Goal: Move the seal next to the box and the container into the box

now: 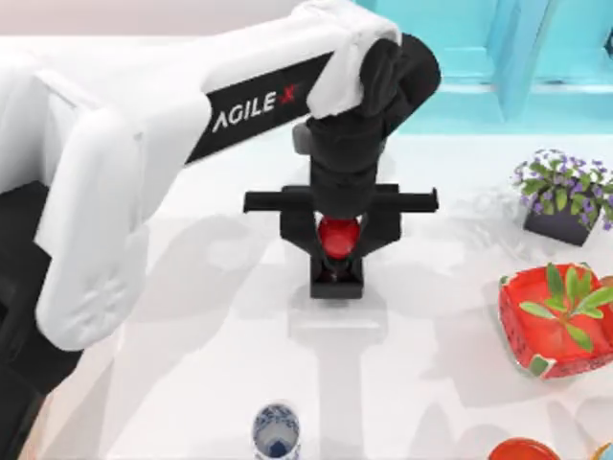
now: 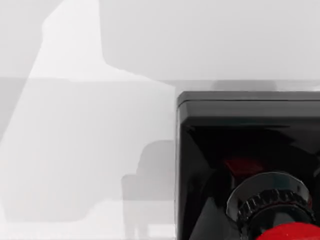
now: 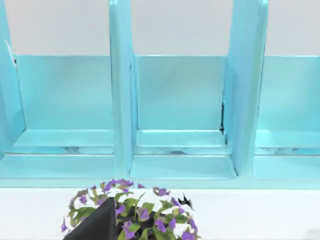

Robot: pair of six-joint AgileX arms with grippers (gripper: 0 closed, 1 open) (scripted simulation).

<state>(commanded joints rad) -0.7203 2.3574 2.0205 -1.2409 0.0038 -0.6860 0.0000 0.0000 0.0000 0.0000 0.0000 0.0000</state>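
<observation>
Bright, even light in all three views, with soft grey shadows on the white table (image 1: pixel 192 383).

In the top view the left arm (image 1: pixel 144 144) throws a broad pale shadow over the middle of the frame, and a darker one lies just under the seal (image 1: pixel 338 244). Its red knob carries a small glare spot. In the left wrist view the seal (image 2: pixel 245 165) at lower right looks soft and glossy, with layered shadows at the left. In the right wrist view the blue shelf (image 3: pixel 175 100) is evenly lit, and the purple plant (image 3: pixel 130 210) looks slightly blurred.
</observation>
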